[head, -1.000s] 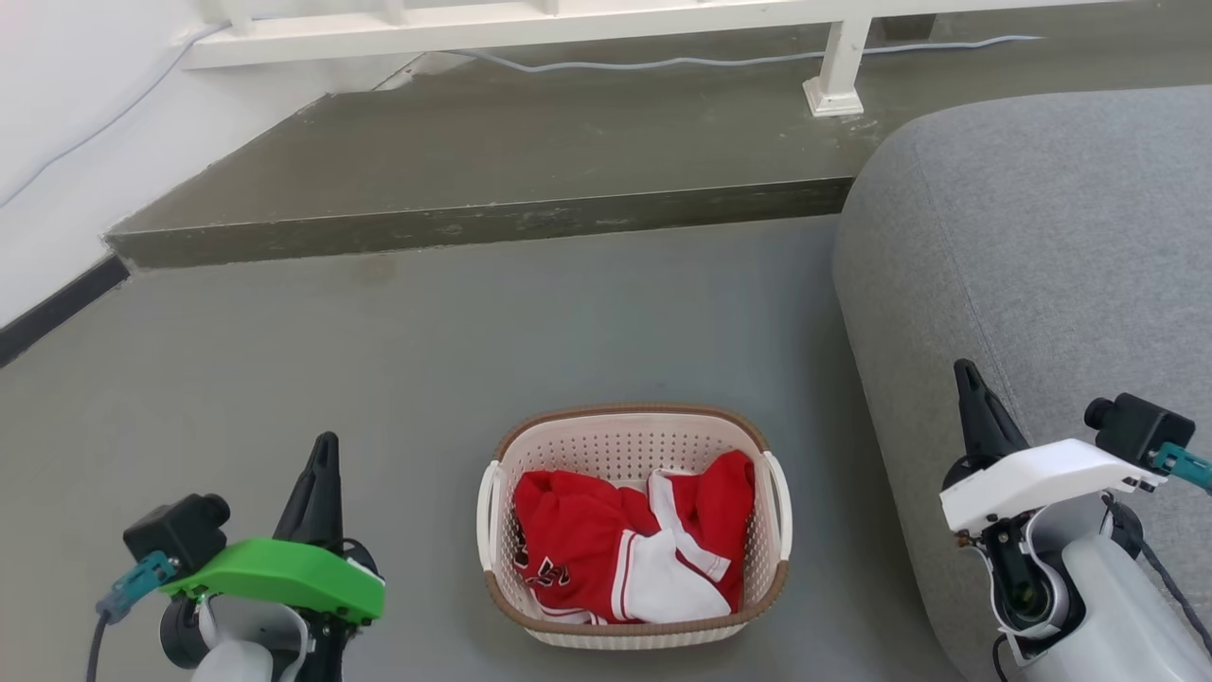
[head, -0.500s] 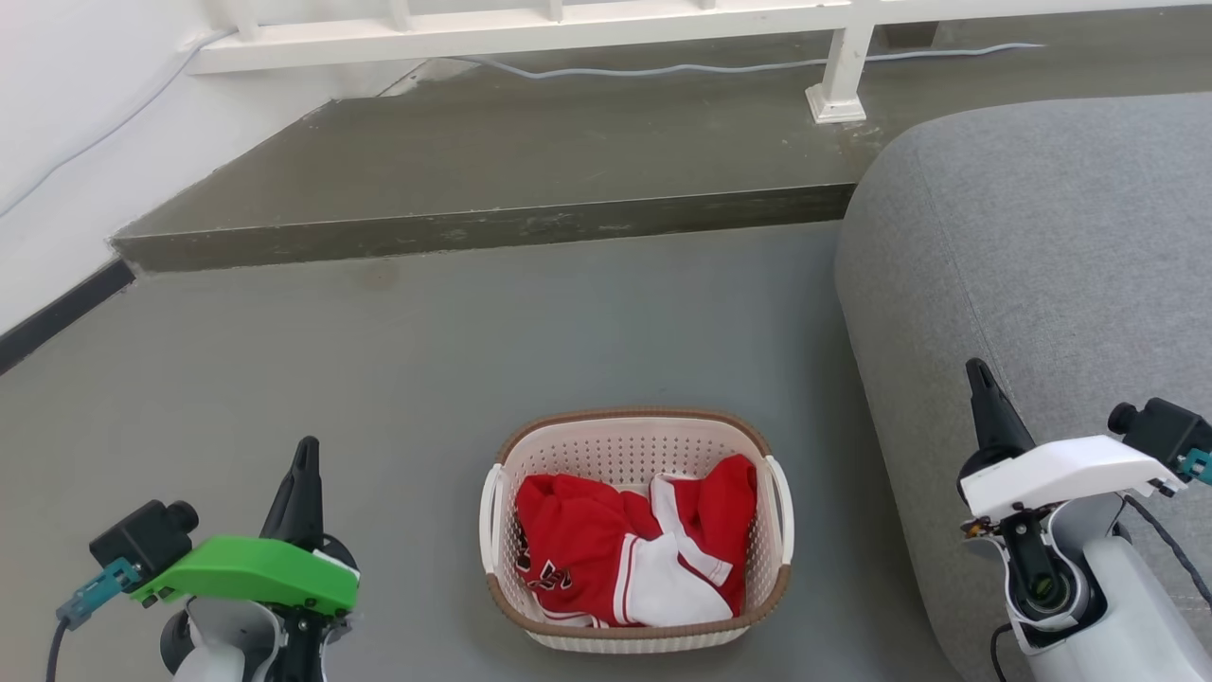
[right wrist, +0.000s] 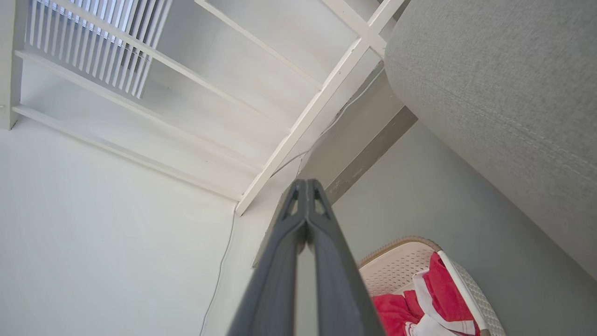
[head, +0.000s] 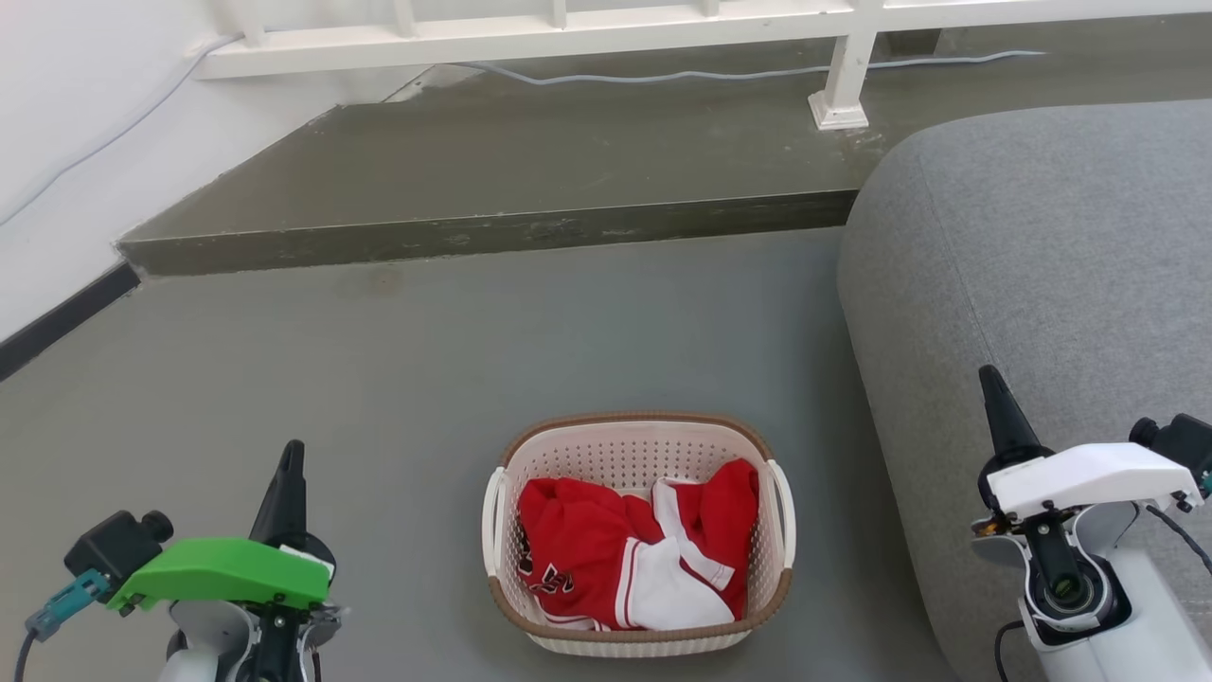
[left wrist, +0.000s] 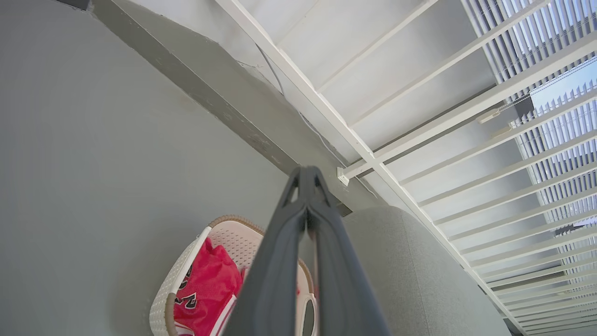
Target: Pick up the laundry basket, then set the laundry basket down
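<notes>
The laundry basket (head: pixel 757 606) stands on the grey floor at the lower middle of the head view. It is cream-white with perforated walls, a brown rim and white loop handles. A red-and-white garment (head: pixel 625 554) lies in it. My left gripper (head: pixel 290 453) is shut and empty, well to the basket's left. My right gripper (head: pixel 990 379) is shut and empty, off to the basket's right in front of the sofa. The left wrist view shows the basket (left wrist: pixel 186 275) low behind my shut left gripper (left wrist: pixel 308 173). In the right wrist view the basket (right wrist: pixel 396 266) sits at the lower right of my shut right gripper (right wrist: pixel 305 185).
A grey sofa (head: pixel 1042 265) rises close on the basket's right. A raised concrete step (head: pixel 492 232) crosses the floor beyond. On it stand a white railing post (head: pixel 841 90) and a loose cable (head: pixel 663 74). A white wall with a dark baseboard (head: pixel 57 317) closes the left.
Both grippers have drawn back and outward from the basket, the left one lower in the head view. The camera has tilted slightly. The basket stays on the floor.
</notes>
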Robot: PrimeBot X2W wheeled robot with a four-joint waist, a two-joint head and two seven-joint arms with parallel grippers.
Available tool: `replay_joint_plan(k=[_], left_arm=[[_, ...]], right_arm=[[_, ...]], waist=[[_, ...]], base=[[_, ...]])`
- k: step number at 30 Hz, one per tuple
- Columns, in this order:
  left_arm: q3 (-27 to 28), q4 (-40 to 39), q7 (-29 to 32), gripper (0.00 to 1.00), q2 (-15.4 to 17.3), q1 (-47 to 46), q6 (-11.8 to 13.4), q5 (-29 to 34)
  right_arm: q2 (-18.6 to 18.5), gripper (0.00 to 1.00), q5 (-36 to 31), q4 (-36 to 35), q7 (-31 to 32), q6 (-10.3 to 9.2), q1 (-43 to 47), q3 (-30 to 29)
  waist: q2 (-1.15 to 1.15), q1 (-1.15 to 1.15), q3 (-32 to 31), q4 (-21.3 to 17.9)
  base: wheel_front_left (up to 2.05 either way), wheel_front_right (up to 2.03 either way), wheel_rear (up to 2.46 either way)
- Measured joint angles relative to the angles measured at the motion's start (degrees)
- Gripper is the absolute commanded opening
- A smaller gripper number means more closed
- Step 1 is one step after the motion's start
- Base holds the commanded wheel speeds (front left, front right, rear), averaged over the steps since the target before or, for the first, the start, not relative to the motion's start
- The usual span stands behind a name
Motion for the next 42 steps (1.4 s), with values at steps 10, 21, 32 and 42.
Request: replay_joint_plan(k=[10,21,32,42], left_arm=[[1.37,0.05,1.62,0.0,0.0,0.0,-0.47,-6.13],[2.92,0.07,3.57,0.0,0.0,0.0,-0.55,-13.04],[4.53,0.07,5.35,0.0,0.0,0.0,-1.14,-19.9],[6.04,0.07,7.1,0.0,0.0,0.0,-1.29,-26.09]], right_arm=[[0.86,0.0,5.8,-0.15,1.8,0.99,0.04,-2.3],[1.43,0.0,12.15,-0.51,3.78,1.82,0.09,-4.78],[2.4,0.0,18.55,-0.87,5.75,2.77,0.45,-7.22],[3.14,0.0,24.63,-1.02,7.34,3.63,1.14,-9.51]], waist=[[0.0,0.0,-0.33,0.17],[0.0,0.0,-0.69,0.35],[0.0,0.0,-1.06,0.54],[0.0,0.0,-1.39,0.71]], base=[[0.0,0.0,0.0],[0.0,0.0,0.0],[0.0,0.0,0.0],[0.0,0.0,0.0]])
